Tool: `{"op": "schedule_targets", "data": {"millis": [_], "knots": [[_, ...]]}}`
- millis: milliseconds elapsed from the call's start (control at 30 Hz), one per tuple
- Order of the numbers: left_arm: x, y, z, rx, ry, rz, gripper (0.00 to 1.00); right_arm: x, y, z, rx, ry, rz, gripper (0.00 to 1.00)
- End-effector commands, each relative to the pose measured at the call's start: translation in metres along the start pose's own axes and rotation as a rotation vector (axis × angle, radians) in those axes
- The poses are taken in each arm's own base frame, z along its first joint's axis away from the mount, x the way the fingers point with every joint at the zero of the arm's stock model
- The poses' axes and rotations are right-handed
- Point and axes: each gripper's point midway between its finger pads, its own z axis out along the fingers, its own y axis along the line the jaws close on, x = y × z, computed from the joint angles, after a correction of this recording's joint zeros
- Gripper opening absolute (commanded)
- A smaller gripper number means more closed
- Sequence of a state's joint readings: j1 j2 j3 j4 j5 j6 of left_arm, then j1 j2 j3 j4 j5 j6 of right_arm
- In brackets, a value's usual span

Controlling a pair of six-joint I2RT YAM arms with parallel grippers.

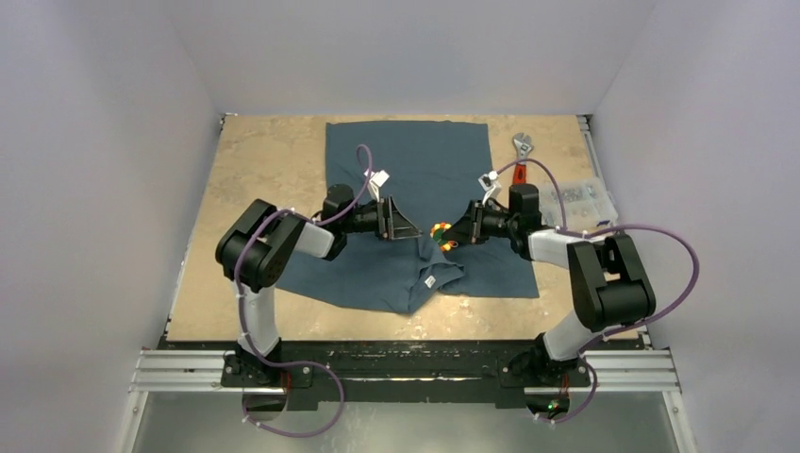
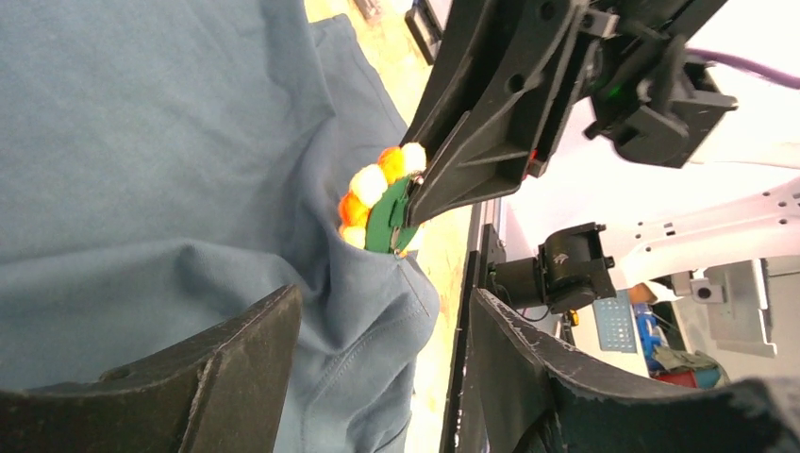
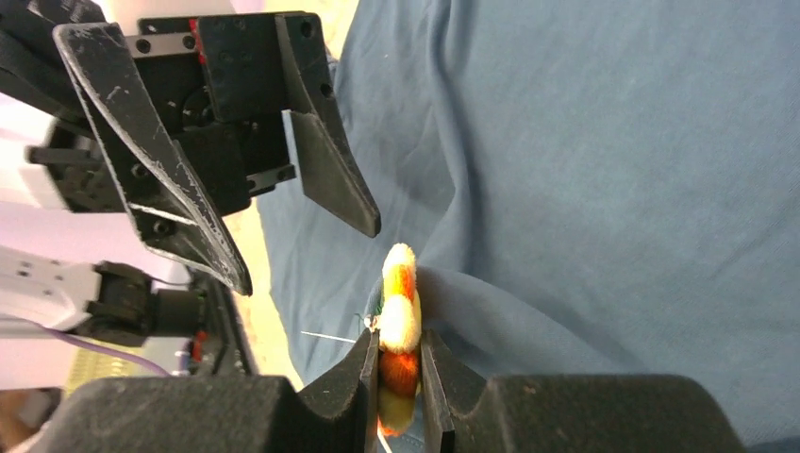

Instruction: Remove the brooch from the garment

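The right gripper [image 3: 400, 347] is pinched shut on the brooch [image 3: 399, 304], holding it edge-on; the brooch sits on the garment [image 1: 415, 160] near its collar [image 1: 436, 269], with the garment's cloth tented up beneath it; the left gripper [image 2: 385, 297] hangs wide open and empty above the garment, just beside the brooch. Done well, the left clamps the raised cloth close to the brooch; the right then draws away slowly, lest the garment drag or tear.

You have a tan speckled worktop [image 1: 264, 160] carrying a dark slate-blue T-shirt [image 1: 415, 160] mid-frame, with a silver red-handled wrench [image 1: 523, 149] and a clear plastic parts box [image 1: 585, 196] upper right.
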State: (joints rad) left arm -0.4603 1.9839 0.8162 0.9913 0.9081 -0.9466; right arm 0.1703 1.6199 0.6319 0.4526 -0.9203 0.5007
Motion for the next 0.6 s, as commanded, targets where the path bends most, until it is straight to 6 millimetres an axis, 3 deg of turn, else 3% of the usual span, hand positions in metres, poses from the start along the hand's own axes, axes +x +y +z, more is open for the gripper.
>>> {"op": "schedule_targets", "data": {"millis": [0, 267, 400, 567], "knots": [[-0.001, -0.004, -0.008, -0.053, -0.001, 0.080, 0.65, 0.001, -0.011, -0.006, 0.148, 0.062, -0.210, 0.00], [-0.004, -0.011, -0.028, -0.124, 0.009, 0.116, 0.67, -0.009, 0.003, 0.011, 0.276, 0.079, -0.384, 0.00], [0.000, -0.015, -0.038, -0.152, 0.033, 0.141, 0.68, -0.019, -0.001, 0.007, 0.361, 0.091, -0.493, 0.00], [0.004, -0.020, -0.050, -0.178, 0.048, 0.157, 0.68, -0.014, -0.005, 0.004, 0.395, 0.155, -0.622, 0.00]]}}
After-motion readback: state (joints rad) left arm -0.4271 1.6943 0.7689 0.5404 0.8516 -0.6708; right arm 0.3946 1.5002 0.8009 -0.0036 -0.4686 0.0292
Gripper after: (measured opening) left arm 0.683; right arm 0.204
